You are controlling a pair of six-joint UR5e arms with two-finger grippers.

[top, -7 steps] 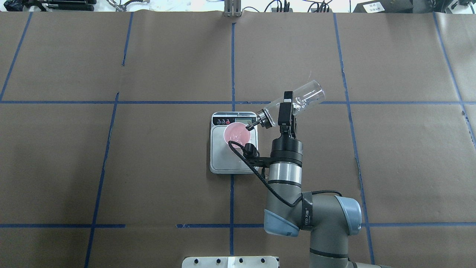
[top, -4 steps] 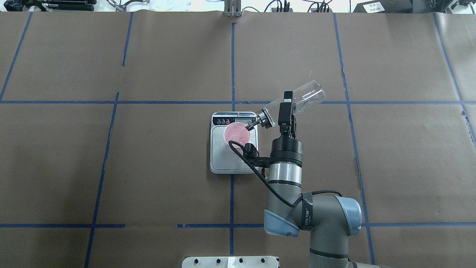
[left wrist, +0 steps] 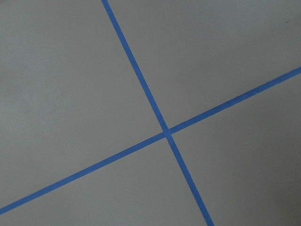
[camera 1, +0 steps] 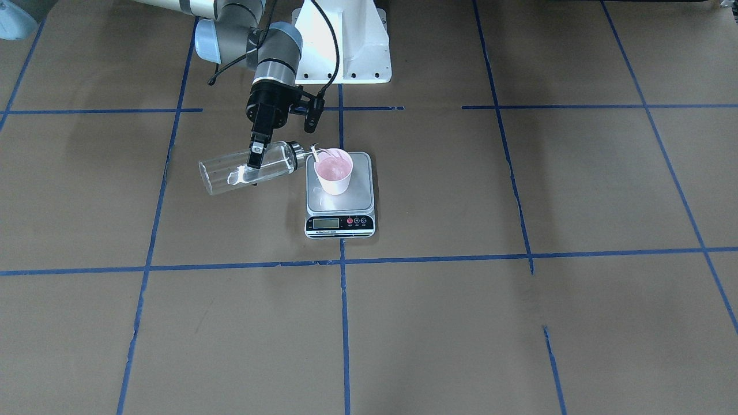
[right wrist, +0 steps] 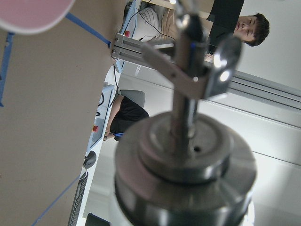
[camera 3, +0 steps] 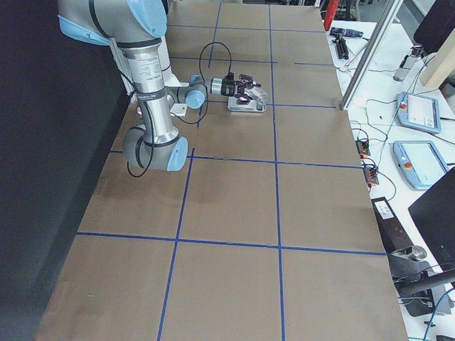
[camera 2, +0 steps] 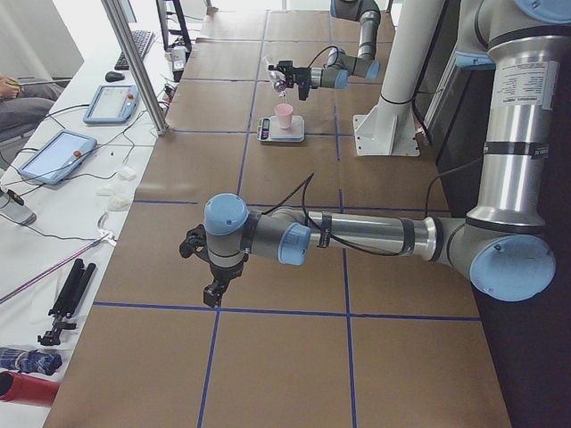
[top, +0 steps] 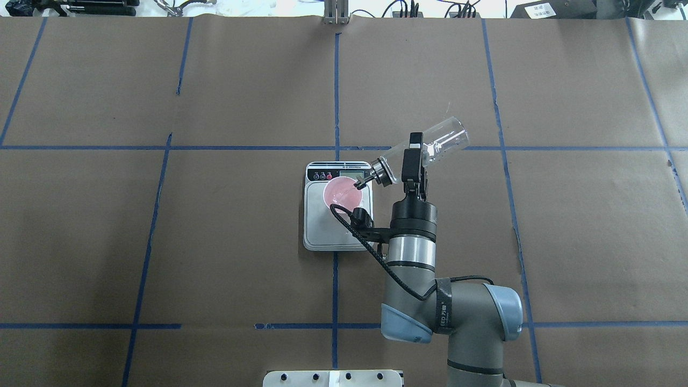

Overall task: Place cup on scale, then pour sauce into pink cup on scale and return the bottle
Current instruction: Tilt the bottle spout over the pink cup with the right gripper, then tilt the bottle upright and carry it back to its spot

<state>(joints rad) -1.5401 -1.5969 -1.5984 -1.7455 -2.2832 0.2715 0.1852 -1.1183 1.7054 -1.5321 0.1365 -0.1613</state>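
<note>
Findings, with 12 o'clock pointing away from my base in the overhead view.

Item one: the clear glass cylindrical bottle (top: 445,137) with a shiny metal collar. It is off the table and tilted, base raised toward 2 o'clock, collar lowered toward 8 o'clock. My right gripper (top: 413,153) is clamped across its middle, one finger on each side of the glass. The thin metal pour spout (top: 361,184) reaches over the 2 o'clock edge of the cup's rim. The glass looks nearly empty. The front-facing view shows a white streak on its lower wall beside my finger.

Item two: the small pale pink tapered paper cup (top: 343,194). It stands upright on the flat silver kitchen scale (top: 333,232), on the 12 o'clock half of the platform, close to the black strip with the display and buttons. Its inside shows an even pink. I cannot tell liquid from wall colour. In my right wrist view the collar fills the lower middle of the frame, blurred, and the cup's rim shows at the upper left corner.

Item three: the scale lies flat on the brown paper table (top: 215,242), at the bottle's 8 o'clock.

Item four: my left gripper (camera 2: 212,292) hangs high over the table, well apart from the scale. I cannot tell how its jaws stand. Its wrist view shows only brown paper and a cross of blue tape lines (left wrist: 165,132).
</note>
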